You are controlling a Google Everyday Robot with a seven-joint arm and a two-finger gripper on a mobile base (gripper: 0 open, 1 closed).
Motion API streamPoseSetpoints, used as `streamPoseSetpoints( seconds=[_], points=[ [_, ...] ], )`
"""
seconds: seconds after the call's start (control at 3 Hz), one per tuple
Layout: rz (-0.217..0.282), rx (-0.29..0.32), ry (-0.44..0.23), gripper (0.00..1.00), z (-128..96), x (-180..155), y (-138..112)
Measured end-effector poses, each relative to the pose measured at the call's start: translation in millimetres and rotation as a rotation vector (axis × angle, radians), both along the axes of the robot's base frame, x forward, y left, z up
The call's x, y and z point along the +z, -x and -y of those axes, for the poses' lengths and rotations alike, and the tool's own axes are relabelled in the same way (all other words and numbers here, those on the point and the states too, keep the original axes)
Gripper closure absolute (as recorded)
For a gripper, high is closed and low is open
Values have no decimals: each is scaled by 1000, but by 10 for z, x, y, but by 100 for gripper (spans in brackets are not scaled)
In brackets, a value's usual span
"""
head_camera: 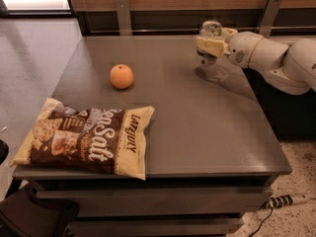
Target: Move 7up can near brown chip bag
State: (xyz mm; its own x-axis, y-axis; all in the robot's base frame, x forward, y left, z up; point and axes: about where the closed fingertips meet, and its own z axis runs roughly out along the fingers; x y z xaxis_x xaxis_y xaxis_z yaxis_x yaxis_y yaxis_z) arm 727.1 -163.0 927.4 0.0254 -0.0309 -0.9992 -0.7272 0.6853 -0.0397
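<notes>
The 7up can (pixel 213 29) is at the far right of the grey table (pixel 207 127). Its silver top shows above the fingers and its lower body shows below them. My gripper (pixel 211 44) reaches in from the right and is shut on the can, holding it upright just above the table, with its shadow underneath. The brown chip bag (pixel 89 139), with "Sea Salt" lettering, lies flat at the table's front left corner, far from the can.
An orange (pixel 121 76) sits on the table's left middle, between the can and the bag. A wood-panelled wall with two metal brackets (pixel 123 15) runs behind the table. A power strip (pixel 289 200) lies on the floor at the lower right.
</notes>
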Motion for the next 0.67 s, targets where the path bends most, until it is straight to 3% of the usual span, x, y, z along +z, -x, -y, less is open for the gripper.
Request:
streamPoseSetpoints(
  seconds=[0.67],
  points=[
    [32, 42, 4, 100, 14, 254, 483]
  ],
)
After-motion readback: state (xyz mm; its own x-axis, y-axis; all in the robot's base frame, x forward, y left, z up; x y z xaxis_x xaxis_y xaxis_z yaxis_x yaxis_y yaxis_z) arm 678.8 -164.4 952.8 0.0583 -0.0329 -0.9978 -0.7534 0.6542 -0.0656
